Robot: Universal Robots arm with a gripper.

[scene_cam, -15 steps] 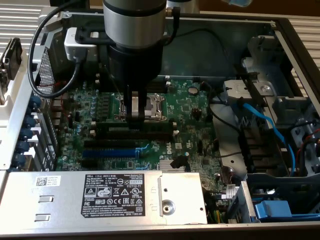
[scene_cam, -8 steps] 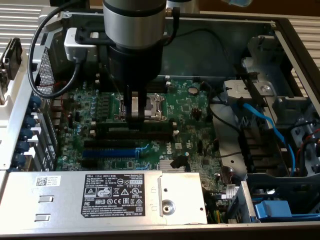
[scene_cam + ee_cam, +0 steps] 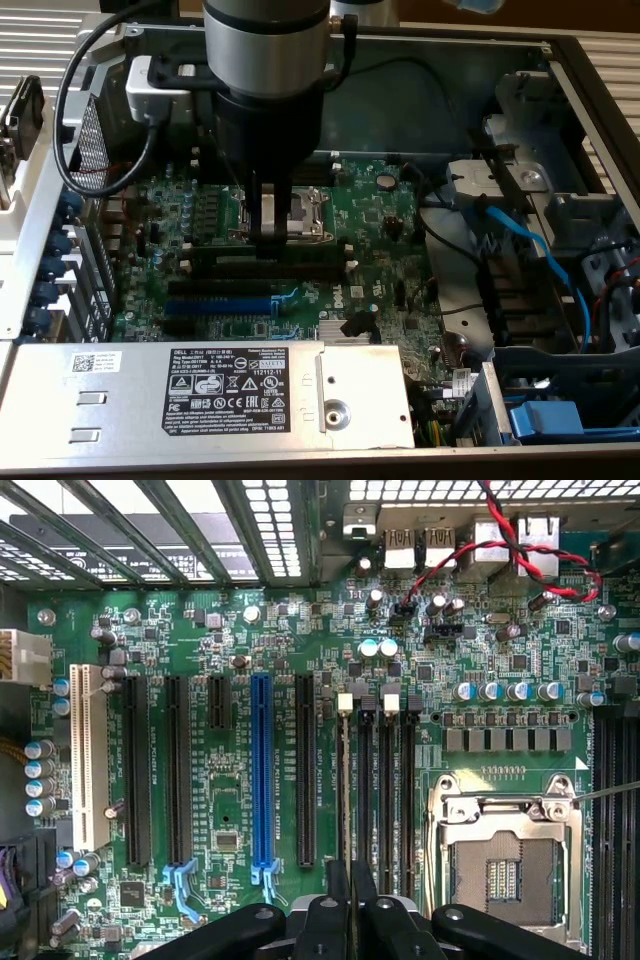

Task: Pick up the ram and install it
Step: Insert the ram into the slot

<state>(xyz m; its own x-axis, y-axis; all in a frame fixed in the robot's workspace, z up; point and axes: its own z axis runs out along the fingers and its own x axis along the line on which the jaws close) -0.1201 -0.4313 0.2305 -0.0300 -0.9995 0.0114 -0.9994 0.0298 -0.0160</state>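
Observation:
My gripper (image 3: 270, 238) reaches straight down onto the green motherboard (image 3: 380, 215) inside the open computer case. Its black fingers (image 3: 335, 920) are shut on the ram (image 3: 347, 790), which the wrist view shows edge-on as a thin pale line. The stick lies along the outermost of the black memory slots (image 3: 386, 790), on the side towards the blue slot. Whether it is seated in that slot or hovering just over it I cannot tell. In the exterior view the ram (image 3: 305, 250) is a low dark strip running out from under the fingertips, just above the black slots (image 3: 250, 275).
The metal CPU socket (image 3: 505, 865) sits right beside the memory slots. A blue slot (image 3: 262, 780) and black expansion slots lie on the other side. The grey power supply (image 3: 230, 390) borders the board at the front. Blue cables (image 3: 530, 250) and drive bays fill the exterior view's right.

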